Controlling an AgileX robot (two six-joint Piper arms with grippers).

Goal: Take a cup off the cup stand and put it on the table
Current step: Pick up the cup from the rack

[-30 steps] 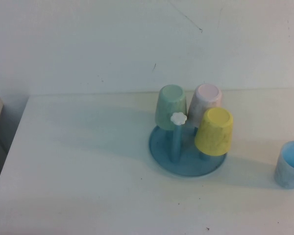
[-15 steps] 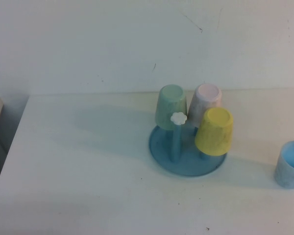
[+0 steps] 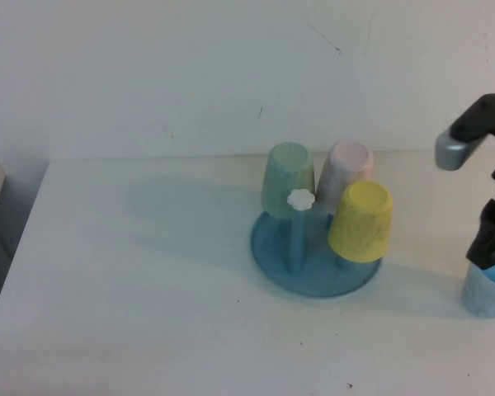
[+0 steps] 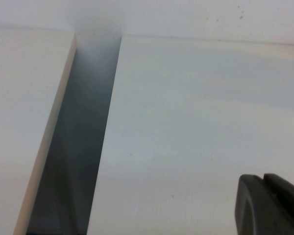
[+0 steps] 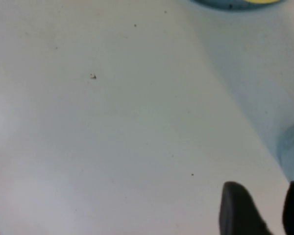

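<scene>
Jaws of the right gripper (image 5: 263, 190) stand apart, with a clear gap showing between the two dark fingers (image 5: 235, 210) in the right wrist view. You have that gripper low at the right edge of the table (image 3: 148, 289), just above the light blue cup (image 3: 485, 295), which sits upright beneath it. Whether the fingers touch that cup's rim you cannot tell.

From those jaws, the yellow cup (image 3: 360, 221) lies off to the left, clearly apart from them and at about the same depth across the table. It hangs mouth down over a peg on the near right side of the cup stand (image 3: 272, 247). Its long axis runs nearly upright, leaning a little, with the closed bottom on top. Of the three hung cups it is the closest to your open jaws. The green cup (image 3: 288, 180) and the pink cup (image 3: 350, 169) stand beyond it, farther from the jaws, and a bare peg with a white knob (image 3: 300, 200) rises on its far side.

So the coming move likely calls for a sideways reach to the left, a grip across the cup's tapered wall, then a lift straight up along the peg.

The left gripper (image 4: 269, 205) has its jaws pressed together and hangs over bare table near the left edge, much farther from the stand. The right arm is the one to use.
</scene>
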